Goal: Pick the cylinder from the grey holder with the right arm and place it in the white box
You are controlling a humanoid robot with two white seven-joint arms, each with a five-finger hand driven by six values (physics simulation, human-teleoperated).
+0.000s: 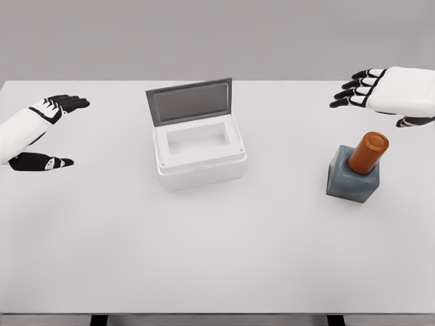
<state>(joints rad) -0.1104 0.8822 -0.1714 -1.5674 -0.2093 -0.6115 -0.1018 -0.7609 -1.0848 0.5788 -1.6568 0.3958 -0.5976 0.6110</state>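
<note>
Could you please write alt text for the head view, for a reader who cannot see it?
An orange cylinder stands tilted in a grey holder at the right of a white table, with the open right hand hovering behind it. An open-lidded white box sits mid-table; the open left hand hovers far left.

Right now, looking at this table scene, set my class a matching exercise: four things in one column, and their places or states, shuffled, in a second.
Things:
1. cylinder
2. white box
3. left hand
4. right hand

Places or states:
A. lid raised, nothing inside
B. open, above and behind the holder
C. standing in the grey holder
D. open, at the table's left edge

Pairs: 1-C, 2-A, 3-D, 4-B
</note>
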